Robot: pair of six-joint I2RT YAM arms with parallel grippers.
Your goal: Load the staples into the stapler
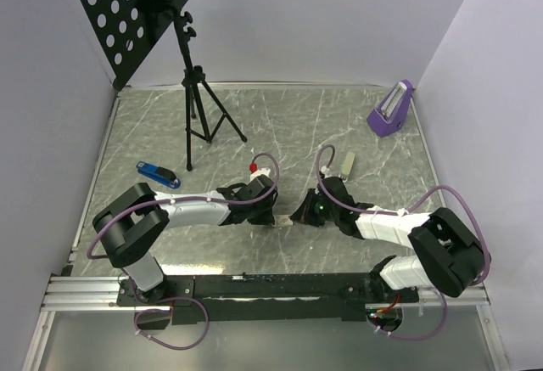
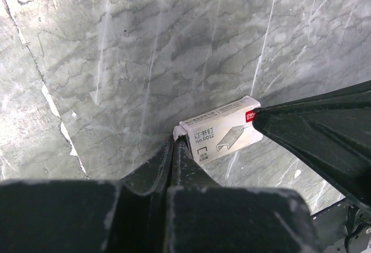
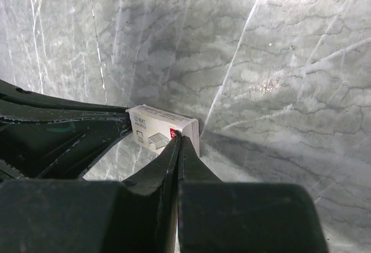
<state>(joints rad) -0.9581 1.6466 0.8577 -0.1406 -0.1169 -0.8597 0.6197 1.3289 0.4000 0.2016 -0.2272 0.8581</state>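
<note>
Closely pressed, the left gripper's (image 2: 175,143) two fingers show no gap between them, and their joined tip touches one short end of the staples box (image 2: 223,137). The right gripper (image 3: 178,140) is likewise pinched together, its tip set against the opposite end, the one with the red print. So the box lies lengthwise between the two tips, flat on the table (image 1: 297,125). Possibly a thin edge of card is nipped by one tip, but neither wrist view is sharp enough there to be sure. The box is pale, printed with a grey drawing of a staple strip and some lettering on its upper face.

From above, the two arms reach inward from either side and meet around the middle of the table's width, nearer its near edge than its far one.

Farther out, a pale bar (image 1: 347,164) lies just beyond the right arm's wrist. A small blue item (image 1: 158,174) lies toward the left edge, well apart from the box. A black tripod stand (image 1: 199,108) carrying a perforated black plate (image 1: 136,6) rises in the far left part. A purple item (image 1: 392,109) stands near the far right corner.
</note>
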